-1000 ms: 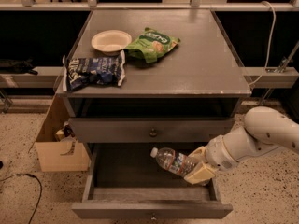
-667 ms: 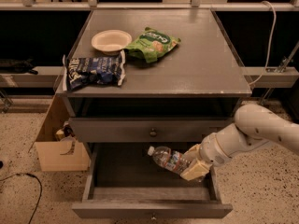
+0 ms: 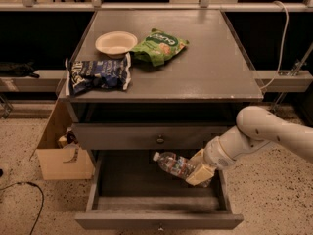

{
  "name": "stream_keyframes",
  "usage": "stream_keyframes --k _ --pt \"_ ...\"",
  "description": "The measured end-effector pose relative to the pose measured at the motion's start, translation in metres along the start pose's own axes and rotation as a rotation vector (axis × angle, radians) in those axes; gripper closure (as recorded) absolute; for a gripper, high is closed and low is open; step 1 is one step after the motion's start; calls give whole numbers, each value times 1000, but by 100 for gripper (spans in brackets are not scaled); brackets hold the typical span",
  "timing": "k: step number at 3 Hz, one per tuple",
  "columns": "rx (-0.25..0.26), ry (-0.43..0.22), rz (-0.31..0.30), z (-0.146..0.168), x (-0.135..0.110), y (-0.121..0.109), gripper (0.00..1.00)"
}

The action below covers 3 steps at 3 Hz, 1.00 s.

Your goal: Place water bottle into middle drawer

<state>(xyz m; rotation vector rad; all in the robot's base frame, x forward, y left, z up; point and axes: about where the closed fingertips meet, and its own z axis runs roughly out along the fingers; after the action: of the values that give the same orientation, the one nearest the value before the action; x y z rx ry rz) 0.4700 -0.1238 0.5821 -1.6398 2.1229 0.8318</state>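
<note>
One clear plastic water bottle [image 3: 169, 163], tilted over the open grey middle drawer [image 3: 146, 220], tan gripper [image 3: 196, 169] clamped on its base, one green snack bag [image 3: 159, 45], one blue chip bag [image 3: 98, 75], one white bowl [image 3: 116, 43].

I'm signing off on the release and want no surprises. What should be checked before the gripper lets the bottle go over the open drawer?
1. Middle drawer pulled open: ok.
2. Water bottle clamped in the gripper, over the drawer's right half: ok.
3. Nothing seen on the drawer floor below the bottle: ok.
4. Bottle low enough to touch the floor: cannot tell; it is tilted, cap up and to the left.
5. Upper drawer shut, out of the way: ok.
</note>
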Motion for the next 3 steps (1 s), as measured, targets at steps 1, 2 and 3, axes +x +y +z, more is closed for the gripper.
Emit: stream_keyframes --k 1,2,3 --pt "27 -43 0 3 -11 -6 100" --pt "30 -105 49 42 7 -4 100" --pt "45 -143 85 67 26 -5 100"
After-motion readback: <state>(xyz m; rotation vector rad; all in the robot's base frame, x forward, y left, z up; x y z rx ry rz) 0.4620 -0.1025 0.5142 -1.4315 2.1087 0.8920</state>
